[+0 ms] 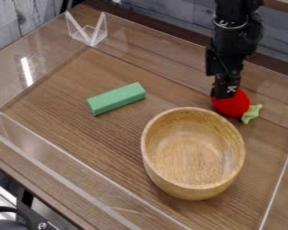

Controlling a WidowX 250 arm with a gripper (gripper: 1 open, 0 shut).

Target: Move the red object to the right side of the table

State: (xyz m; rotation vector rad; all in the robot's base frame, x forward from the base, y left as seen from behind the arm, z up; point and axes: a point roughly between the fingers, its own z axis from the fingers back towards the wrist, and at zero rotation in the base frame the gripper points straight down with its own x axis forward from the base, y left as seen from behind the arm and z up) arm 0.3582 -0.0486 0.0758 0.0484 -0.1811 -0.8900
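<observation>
claw (226,87): mine, wide, holding nothing, just above fruit
fruit (235,102): on table (62,85), near right edge, beside bowl (193,153)

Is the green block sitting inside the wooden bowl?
No, the green block lies flat on the table, apart from the wooden bowl, which holds nothing.

bowl (193,152) blocking front-right, left table (74,135) open

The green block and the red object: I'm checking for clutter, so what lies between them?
Only bare table. In the camera view, nothing lies between the green block and the red object; the wooden bowl sits nearer the camera.
</observation>
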